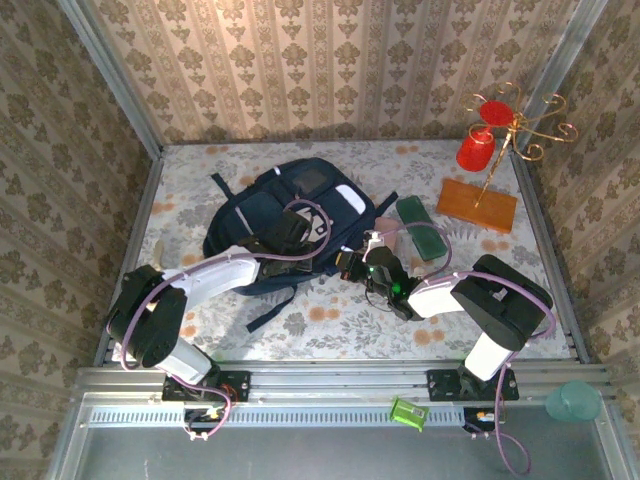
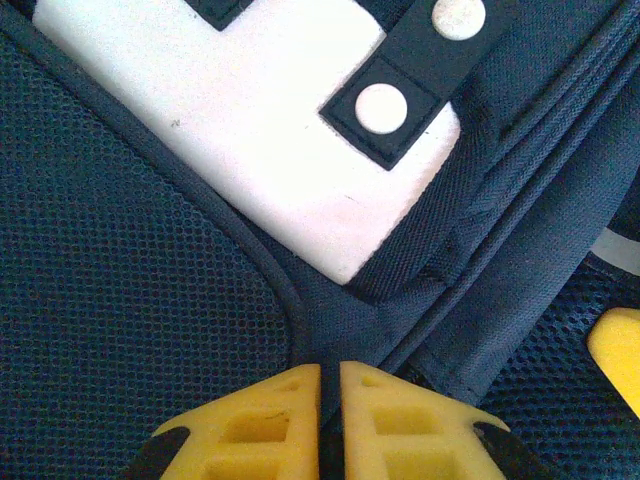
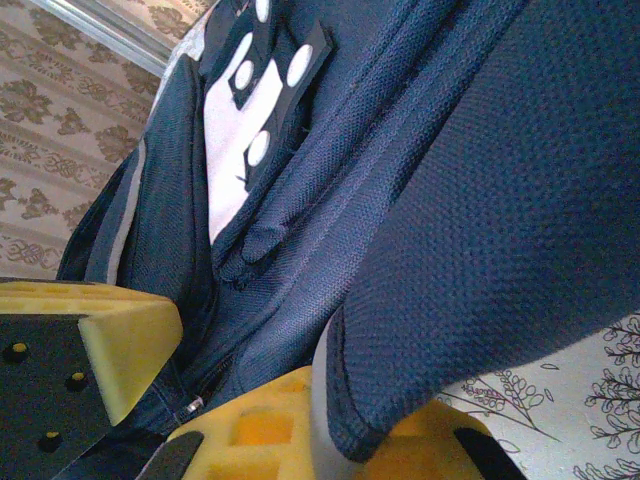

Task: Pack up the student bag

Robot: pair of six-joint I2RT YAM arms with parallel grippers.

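**Packing barely begun: both arms on the bag, nothing loaded that you can see**

The bag lies flat mid-table with its white patches up, and both arms reach onto its near side. The right gripper is clenched on a fold of the navy fabric at the bag's right edge. The left gripper sits on the mesh below a white patch. Its fingers are nearly together with a thin slit between them, and I can't tell if any fabric is pinched.

No open compartment shows, so I judge you're at the opening step. Loading and closing are all left.

The green case waits just right of the bag. The wooden block, which carries a gold stand and red cups, sits further right, well apart.

What stands in the way:
- The right arm lies across the path from the case to the bag.
- A loose strap trails toward you on the table.
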